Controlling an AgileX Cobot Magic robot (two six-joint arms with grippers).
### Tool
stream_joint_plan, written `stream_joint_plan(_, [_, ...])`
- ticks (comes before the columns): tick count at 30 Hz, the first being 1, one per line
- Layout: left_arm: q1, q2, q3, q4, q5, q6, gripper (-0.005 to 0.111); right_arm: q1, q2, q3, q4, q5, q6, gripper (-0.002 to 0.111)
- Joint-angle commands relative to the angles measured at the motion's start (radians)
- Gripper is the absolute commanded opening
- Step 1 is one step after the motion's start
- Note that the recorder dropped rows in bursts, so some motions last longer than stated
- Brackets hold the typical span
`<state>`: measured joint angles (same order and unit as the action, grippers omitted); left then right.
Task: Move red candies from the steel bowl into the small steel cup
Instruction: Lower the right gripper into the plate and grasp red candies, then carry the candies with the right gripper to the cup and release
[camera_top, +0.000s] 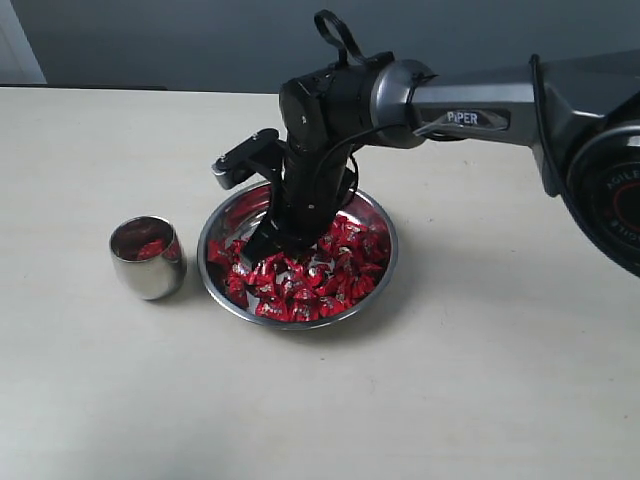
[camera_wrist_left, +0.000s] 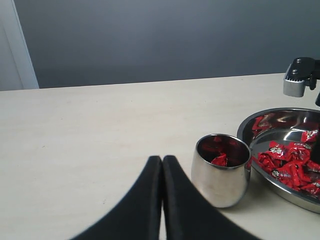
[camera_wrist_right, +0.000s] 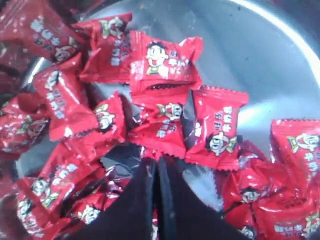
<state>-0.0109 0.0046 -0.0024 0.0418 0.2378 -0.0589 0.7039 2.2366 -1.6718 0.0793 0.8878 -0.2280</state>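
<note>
The steel bowl (camera_top: 238, 216) holds a heap of red candies (camera_top: 310, 282). My right gripper (camera_top: 275, 240) reaches down into the heap on its left side. In the right wrist view the right gripper (camera_wrist_right: 157, 160) is shut, its tips closed at the serrated edge of one red candy (camera_wrist_right: 162, 135), with bare bowl (camera_wrist_right: 260, 60) beyond. The small steel cup (camera_top: 148, 258) stands upright just left of the bowl with a few red candies (camera_wrist_left: 219, 160) inside. My left gripper (camera_wrist_left: 162, 159) is shut and empty, well above the table, off to the left of the cup (camera_wrist_left: 220, 175).
The pale table (camera_top: 480, 380) extends all round the bowl and cup. The right arm (camera_top: 470, 110) stretches in from the right, above the bowl. A grey wall stands behind the table's far edge (camera_wrist_left: 150, 82).
</note>
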Motion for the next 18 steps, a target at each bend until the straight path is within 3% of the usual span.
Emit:
stream_joint_plan(1, [-0.002, -0.005, 0.002, 0.001, 0.0, -0.002, 0.0, -0.006, -0.078, 0.0, 0.013, -0.034, 0.001, -0.001])
stream_joint_plan(6, [-0.002, -0.005, 0.002, 0.001, 0.0, -0.002, 0.0, -0.006, -0.148, 0.0, 0.191, -0.097, -0.014, -0.001])
stream_joint_plan(11, [-0.002, -0.005, 0.002, 0.001, 0.0, -0.002, 0.0, 0.029, -0.15, 0.0, 0.548, -0.197, -0.286, -0.001])
stream_joint_plan(18, [-0.002, -0.005, 0.002, 0.001, 0.0, -0.002, 0.0, 0.102, -0.139, 0.0, 0.559, -0.328, -0.321, -0.001])
